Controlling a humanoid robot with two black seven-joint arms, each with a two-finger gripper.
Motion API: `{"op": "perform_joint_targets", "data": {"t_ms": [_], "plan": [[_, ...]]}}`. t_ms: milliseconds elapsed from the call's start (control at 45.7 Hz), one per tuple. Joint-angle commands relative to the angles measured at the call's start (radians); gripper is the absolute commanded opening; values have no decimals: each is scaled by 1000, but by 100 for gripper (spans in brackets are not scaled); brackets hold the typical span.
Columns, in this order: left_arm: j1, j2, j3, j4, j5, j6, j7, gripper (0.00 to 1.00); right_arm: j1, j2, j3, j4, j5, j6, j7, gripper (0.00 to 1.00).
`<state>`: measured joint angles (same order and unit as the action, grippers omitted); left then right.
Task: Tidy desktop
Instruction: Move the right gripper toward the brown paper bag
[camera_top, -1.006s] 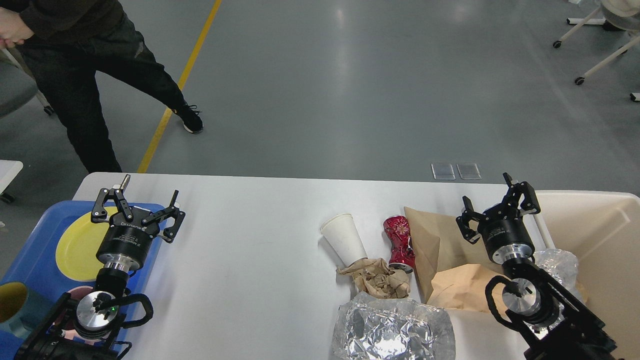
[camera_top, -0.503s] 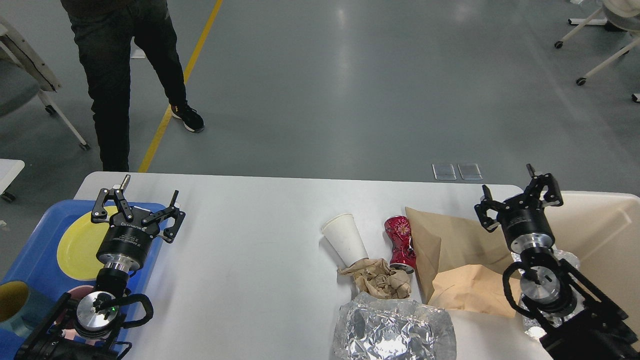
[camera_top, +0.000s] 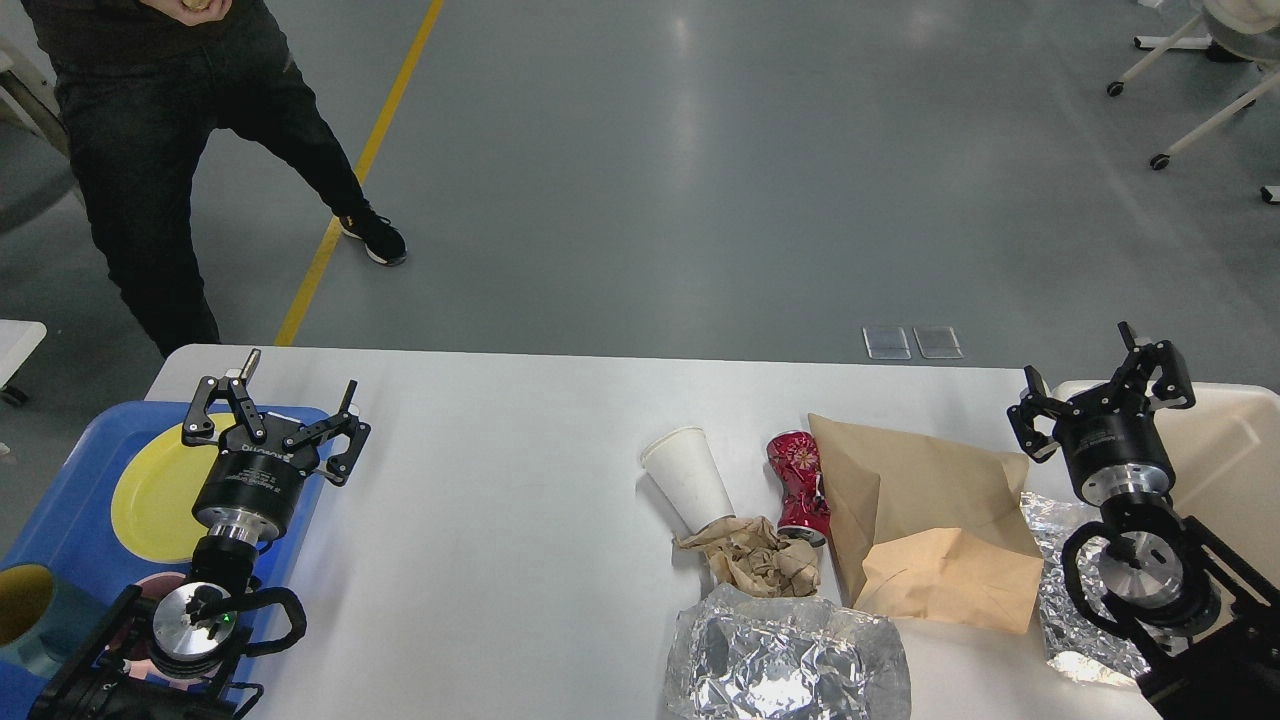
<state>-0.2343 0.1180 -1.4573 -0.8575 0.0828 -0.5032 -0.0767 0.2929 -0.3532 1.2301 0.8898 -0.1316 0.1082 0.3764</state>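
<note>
The white desktop (camera_top: 500, 480) spans the view. On its right half lie a tipped white paper cup (camera_top: 688, 477), a crushed red can (camera_top: 799, 483), crumpled brown paper (camera_top: 755, 557), a brown paper bag (camera_top: 925, 520), a large crumpled foil sheet (camera_top: 790, 658) and a smaller foil piece (camera_top: 1065, 580). My left gripper (camera_top: 275, 410) is open and empty above the blue tray's right edge. My right gripper (camera_top: 1100, 385) is open and empty at the desktop's right edge, over the beige bin's rim.
A blue tray (camera_top: 60, 520) at the left holds a yellow plate (camera_top: 160, 495) and a teal cup (camera_top: 35, 605). A beige bin (camera_top: 1235, 460) stands at the right. A person in black (camera_top: 150, 150) stands beyond the far left corner.
My right gripper has moved right, from over the brown bag to the bin's rim, uncovering the bag and the smaller foil. The left arm has not moved. The person shifted stance.
</note>
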Motion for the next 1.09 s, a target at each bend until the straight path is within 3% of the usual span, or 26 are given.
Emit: {"op": "perform_joint_targets", "data": {"t_ms": [0,372,722,1072], "plan": [[0,-1,0,0,0,0,0,97,-11,11,-12,0,1,4,-2,100],[0,-1,0,0,0,0,0,97,-15,26,-192,6,0,5,-2,100],[0,-1,0,0,0,0,0,97,12,46,-198,23,-3,82,10,100],[0,0,0,0,0,0,0,97,117,33,-225,40,-17,28,18,100]]}}
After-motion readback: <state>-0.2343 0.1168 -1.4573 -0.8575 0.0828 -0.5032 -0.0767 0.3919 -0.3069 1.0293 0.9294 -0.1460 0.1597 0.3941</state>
